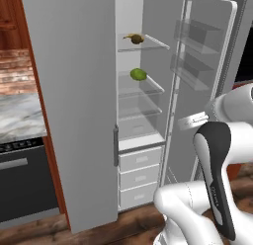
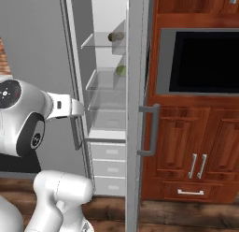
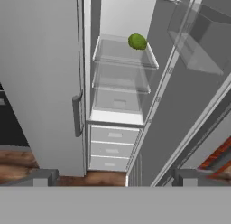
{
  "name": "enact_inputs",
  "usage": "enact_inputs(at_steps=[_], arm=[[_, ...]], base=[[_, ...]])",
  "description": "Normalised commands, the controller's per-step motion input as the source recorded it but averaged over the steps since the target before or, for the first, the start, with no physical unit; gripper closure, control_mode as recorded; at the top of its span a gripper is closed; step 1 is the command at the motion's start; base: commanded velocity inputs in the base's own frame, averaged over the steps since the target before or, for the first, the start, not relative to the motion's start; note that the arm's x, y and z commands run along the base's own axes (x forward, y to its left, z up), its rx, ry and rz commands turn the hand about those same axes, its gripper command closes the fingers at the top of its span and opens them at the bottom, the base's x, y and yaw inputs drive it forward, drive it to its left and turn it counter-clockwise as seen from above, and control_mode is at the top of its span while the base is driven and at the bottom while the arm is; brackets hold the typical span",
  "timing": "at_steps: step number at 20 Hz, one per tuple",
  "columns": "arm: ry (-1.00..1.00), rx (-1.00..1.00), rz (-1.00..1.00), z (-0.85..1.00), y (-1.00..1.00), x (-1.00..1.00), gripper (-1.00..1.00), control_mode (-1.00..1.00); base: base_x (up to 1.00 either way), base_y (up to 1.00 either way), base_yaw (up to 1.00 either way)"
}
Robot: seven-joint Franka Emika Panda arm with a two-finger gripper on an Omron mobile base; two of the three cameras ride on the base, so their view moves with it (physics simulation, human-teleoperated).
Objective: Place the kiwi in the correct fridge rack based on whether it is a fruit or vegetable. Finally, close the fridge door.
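Two dark fingertips [image 3: 45, 177] of the hand [image 3: 115, 178] stand spread wide and hold nothing, just outside the fridge. Beyond them the fridge door [image 1: 205, 76] stands open. Farther in, a green oval [image 3: 137, 41] lies on a middle shelf, and the kiwi [image 1: 137, 39] rests beside a banana [image 1: 128, 37] on the fridge rack [image 1: 148, 45].

Kiwi [image 1: 137, 39] on fridge rack [image 1: 154, 45], above oval fruit [image 1: 139, 74].

fridge door [image 1: 207, 66] open, shelves reachable
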Motion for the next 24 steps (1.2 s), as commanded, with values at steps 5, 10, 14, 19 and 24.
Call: enact_inputs(at_steps=[5, 10, 14, 19, 24], arm=[[0.0, 0.0, 0.0, 0.0, 0.0, 0.0, -1.0, 1.0], [0.0, 0.0, 0.0, 0.0, 0.0, 0.0, -1.0, 1.0], [0.0, 0.0, 0.0, 0.0, 0.0, 0.0, -1.0, 1.0], [0.0, 0.0, 0.0, 0.0, 0.0, 0.02, -1.0, -1.0], [0.0, 0.0, 0.0, 0.0, 0.0, 0.11, -1.0, -1.0]], base=[[-0.14, -0.38, 0.0], [0.02, -0.45, 0.0], [0.02, -0.3, 0.0], [0.0, 0.0, 0.0], [0.0, 0.0, 0.0]])
